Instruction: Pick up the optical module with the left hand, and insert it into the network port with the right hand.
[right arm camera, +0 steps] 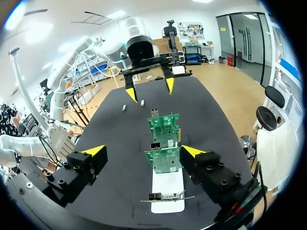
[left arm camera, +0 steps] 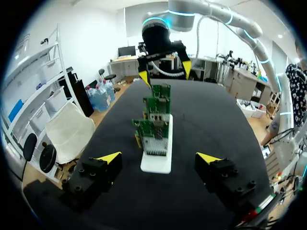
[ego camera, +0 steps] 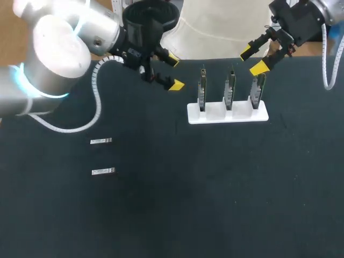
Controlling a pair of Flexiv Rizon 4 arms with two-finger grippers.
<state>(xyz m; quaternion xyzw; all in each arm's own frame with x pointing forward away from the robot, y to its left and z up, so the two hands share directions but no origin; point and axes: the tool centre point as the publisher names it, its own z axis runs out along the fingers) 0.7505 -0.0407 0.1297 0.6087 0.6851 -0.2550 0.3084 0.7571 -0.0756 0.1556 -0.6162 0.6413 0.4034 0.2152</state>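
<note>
Optical modules, two: far module (ego camera: 100, 141) and near module (ego camera: 102, 171) are lying flat on the dark surface (ego camera: 215, 204), a little apart, with their long axes running side to side in the head view. Left jaws, on the left arm (ego camera: 59, 48), are hanging open and empty beside the white stand (ego camera: 227, 114). Both modules are sitting off to their left and nearer the robot's base. Right jaws, on the right arm (ego camera: 301, 19), are gaping empty by the stand's three upright boards (ego camera: 229, 88), well apart from the modules. I am judging the left arm the nearer one.
</note>
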